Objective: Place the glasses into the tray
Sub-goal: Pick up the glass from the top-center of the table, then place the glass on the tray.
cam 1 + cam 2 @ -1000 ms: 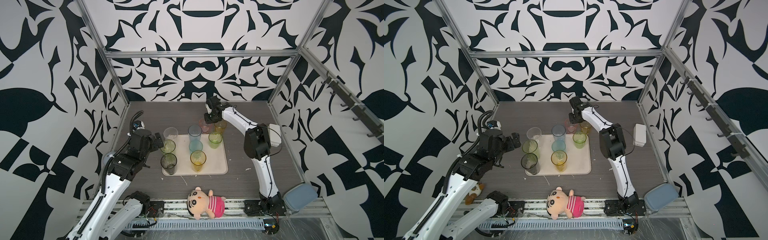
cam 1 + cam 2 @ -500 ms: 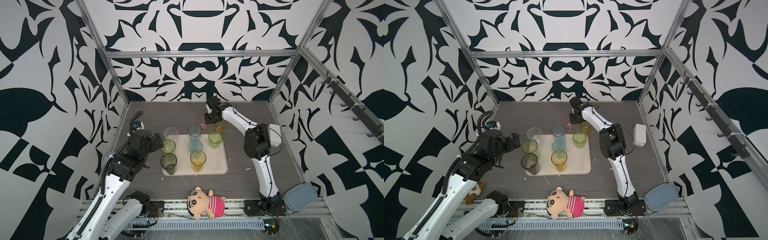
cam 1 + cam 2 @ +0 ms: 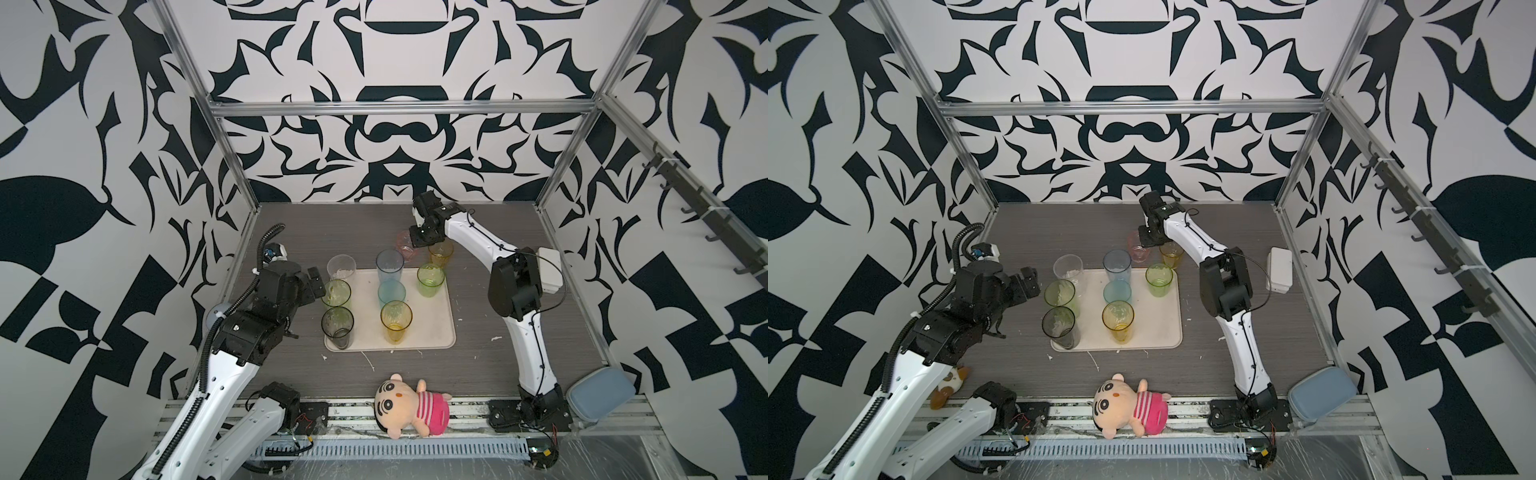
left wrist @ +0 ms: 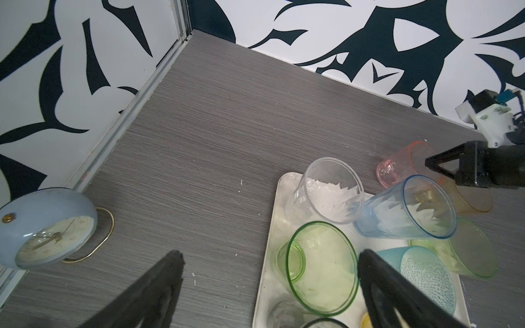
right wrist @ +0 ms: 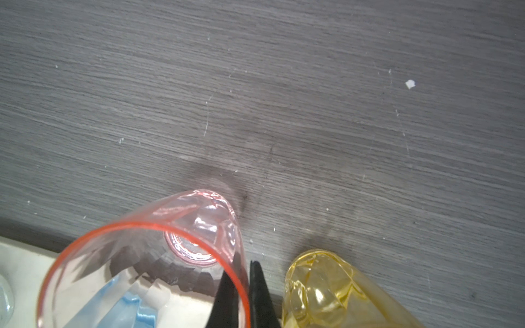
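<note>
No text, brand or number can be read anywhere. The only marks of that kind are the numerals ringing the dial of the pale blue alarm clock (image 4: 48,227), tilted on the worktop (image 4: 227,127) in the left wrist view. They are too small and blurred to make out.

We are looking into a robotics lab test cell: black-and-white patterned wall panels (image 3: 395,54) are enclosing a grey tabletop (image 3: 353,232) inside an aluminium frame (image 3: 399,109), and a left arm (image 3: 224,374) and right arm (image 3: 532,353) are standing bolted to a front rail (image 3: 469,409).
</note>
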You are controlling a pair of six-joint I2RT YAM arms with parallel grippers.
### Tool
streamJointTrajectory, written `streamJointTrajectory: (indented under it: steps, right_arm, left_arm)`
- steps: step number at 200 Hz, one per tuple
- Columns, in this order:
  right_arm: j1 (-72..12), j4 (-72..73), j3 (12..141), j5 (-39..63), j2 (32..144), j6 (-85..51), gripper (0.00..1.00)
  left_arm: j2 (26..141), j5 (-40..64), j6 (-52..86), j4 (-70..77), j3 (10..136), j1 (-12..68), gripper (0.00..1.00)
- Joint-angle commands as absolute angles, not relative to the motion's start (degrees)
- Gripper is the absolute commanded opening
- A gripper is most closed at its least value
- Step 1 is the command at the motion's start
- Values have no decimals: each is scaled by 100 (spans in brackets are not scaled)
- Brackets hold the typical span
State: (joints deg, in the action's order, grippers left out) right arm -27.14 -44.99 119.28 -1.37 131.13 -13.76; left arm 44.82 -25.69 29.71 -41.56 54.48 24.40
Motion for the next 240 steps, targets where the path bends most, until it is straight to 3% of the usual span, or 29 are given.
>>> streamJointTrajectory:
  steps: [1,131,240]
  right_arm:
    - [-2707,-4630,12232,-230,12521,-1450,0]
    - [-2706,-5693,11788,-683,10862,-1821,0]
    - [-2707,-5545,9184,-930,8019,-2099,0]
  left_arm:
    - [4378,-2631,3050,-4285,5471,2460,99]
    - [4254,-2602,2884,-4167,5350,2461,99]
    - [4368,-2454,2821,-3757,5168,2457,100]
